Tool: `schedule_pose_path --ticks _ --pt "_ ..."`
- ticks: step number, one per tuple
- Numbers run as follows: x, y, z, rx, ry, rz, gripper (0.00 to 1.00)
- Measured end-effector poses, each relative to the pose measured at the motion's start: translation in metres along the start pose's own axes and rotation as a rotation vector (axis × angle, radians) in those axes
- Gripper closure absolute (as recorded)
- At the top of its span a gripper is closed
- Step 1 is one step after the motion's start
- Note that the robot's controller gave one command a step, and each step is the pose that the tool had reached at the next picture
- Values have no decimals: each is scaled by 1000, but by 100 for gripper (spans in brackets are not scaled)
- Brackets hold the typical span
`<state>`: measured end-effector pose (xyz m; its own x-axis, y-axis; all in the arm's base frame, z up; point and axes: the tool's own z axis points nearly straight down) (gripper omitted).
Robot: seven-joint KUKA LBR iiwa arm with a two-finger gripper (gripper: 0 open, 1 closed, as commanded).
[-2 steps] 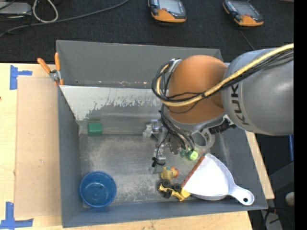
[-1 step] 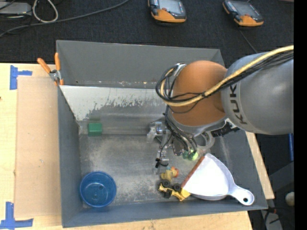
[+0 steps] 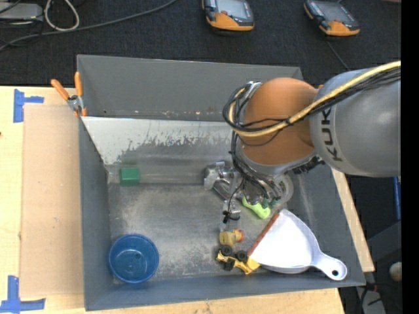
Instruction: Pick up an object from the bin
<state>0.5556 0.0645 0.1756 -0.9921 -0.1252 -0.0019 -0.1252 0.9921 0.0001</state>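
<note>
The end effector (image 3: 230,209) hangs low in the right half of the bin (image 3: 163,97); a small lime-green piece (image 3: 256,207) lies just beside it, toward the view's right; whether it is open or closed I cannot tell.

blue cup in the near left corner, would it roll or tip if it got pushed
The blue cup stands upright, mouth up, so a low push would probably slide it rather than roll it. It looks like thin plastic, so likely light. Near the bin wall, it may jam there.
</note>
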Motion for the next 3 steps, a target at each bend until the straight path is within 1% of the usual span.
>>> schedule_pose_path --ticks 1,2,3 --pt "2 -16 3 -2 6 -84 0" --pt "-61 -8 4 -1 0 -111 0" --pt "-12 -40 -15 -2 9 -78 0"
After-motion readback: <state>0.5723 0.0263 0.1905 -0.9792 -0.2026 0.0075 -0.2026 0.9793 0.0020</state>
